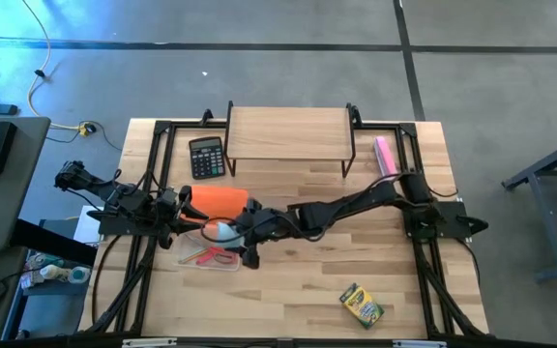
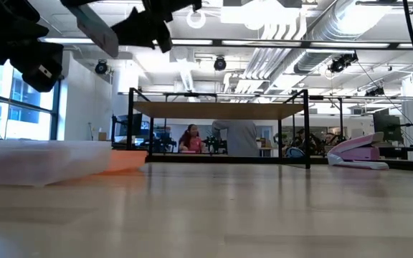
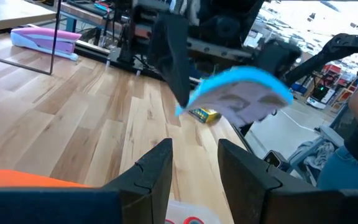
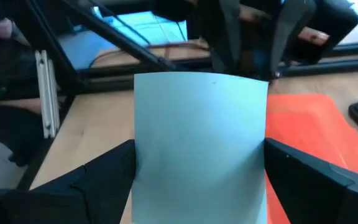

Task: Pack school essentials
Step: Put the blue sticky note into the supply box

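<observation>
A light blue square notepad [image 4: 201, 112] hangs in the air with my right gripper [image 4: 201, 149] shut on it. In the high view it [image 1: 220, 230] is left of the table's middle, above a clear pouch [image 1: 209, 257] that holds red-handled scissors [image 1: 213, 255]. An orange pouch [image 1: 218, 200] lies just beyond it. My left gripper [image 3: 194, 155] stands open and level beside the orange pouch, with nothing between its fingertips. The yellow-green crayon box [image 1: 361, 304] lies flat near the front right edge. My right gripper pinches the notepad by its two opposite side edges [image 4: 139, 155], one finger [image 4: 104, 177] on each side. The fingers reach in from the table's right, slanting a little downward. The notepad is lifted clear of the table, its broad face toward the wrist camera.
A wooden shelf riser [image 1: 288, 135] stands at the far middle, with a black calculator [image 1: 206, 156] to its left and a pink stapler [image 1: 385, 155] to its right. Bare wood lies at the front middle. People show in the room behind [image 2: 192, 140].
</observation>
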